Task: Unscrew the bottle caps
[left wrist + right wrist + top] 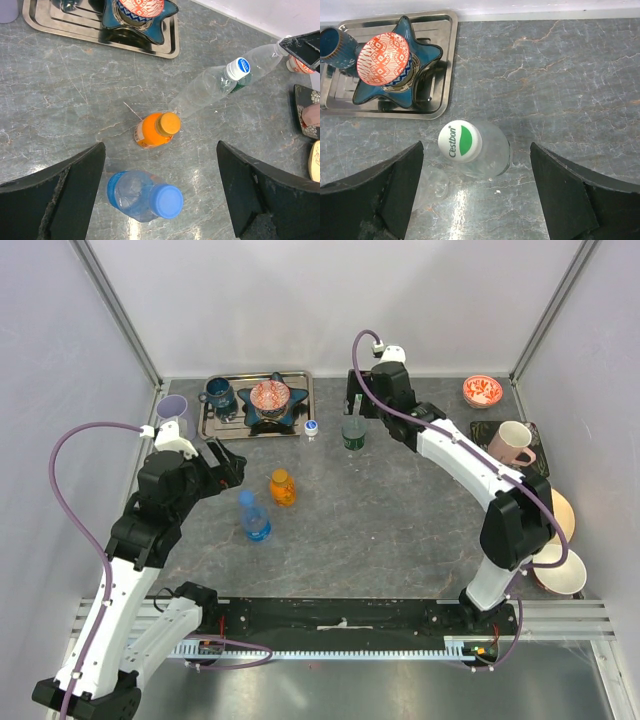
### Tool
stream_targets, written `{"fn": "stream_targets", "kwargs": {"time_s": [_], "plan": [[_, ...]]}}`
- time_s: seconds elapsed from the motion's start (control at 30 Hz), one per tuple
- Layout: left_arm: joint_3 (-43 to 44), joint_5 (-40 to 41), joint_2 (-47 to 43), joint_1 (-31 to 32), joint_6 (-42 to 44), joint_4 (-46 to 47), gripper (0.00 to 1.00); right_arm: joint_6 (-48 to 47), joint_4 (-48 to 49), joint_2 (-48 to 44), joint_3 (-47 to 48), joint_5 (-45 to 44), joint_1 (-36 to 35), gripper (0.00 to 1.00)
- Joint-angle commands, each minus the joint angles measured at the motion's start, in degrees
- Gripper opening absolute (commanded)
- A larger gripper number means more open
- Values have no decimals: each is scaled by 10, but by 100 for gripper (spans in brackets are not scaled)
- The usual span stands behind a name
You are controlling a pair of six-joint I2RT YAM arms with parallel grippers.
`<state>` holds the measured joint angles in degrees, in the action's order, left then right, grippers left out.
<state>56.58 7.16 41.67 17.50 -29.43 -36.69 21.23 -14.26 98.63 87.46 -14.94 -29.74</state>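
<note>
Four bottles stand upright on the grey table. The blue cap (166, 201) tops a clear blue-label bottle (254, 517), directly below and between my left gripper's (160, 200) wide-apart fingers (75, 185); the gripper is open and touches nothing. The orange cap (169, 122) sits on a small orange bottle (283, 487) just beyond. Farther back, a tall clear bottle carries the white-and-blue cap (240, 67). My right gripper (475, 195) hovers open over the bottle with the white-and-green cap (460, 141), which stands slightly left of centre between the fingers (565, 195), untouched.
A steel tray (300, 380) at the back left holds a blue star dish, a red patterned bowl (270, 396) and a blue mug (218, 395). A purple cup (173, 408) stands beside it. A red bowl (481, 391), a pink mug (512, 443) and two separate dishes line the right edge.
</note>
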Motion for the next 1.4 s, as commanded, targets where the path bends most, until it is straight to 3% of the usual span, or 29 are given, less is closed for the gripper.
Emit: {"fn": "stream_targets", "kwargs": {"time_s": [0.0,0.5,0.73,0.87,0.97,1.17,1.27,1.37], "plan": [[-2,-7,-1,3,23,22,98,1,16,14,42,0,0,93],[-11,-2,-8,3,25,22,98,3,20,61,53,5,0,77],[-13,-2,-6,3,24,25,98,-1,31,51,41,1,1,50],[-9,3,-8,3,24,24,98,-1,33,31,33,-7,0,42],[5,10,0,3,22,26,97,6,25,-10,19,-31,0,39],[62,-5,38,3,12,39,96,45,1,-186,-84,-40,0,34],[87,-67,70,3,15,64,100,34,-52,-262,-113,-5,1,24],[116,-183,115,4,20,96,100,16,-104,-330,-136,64,2,11]]}}
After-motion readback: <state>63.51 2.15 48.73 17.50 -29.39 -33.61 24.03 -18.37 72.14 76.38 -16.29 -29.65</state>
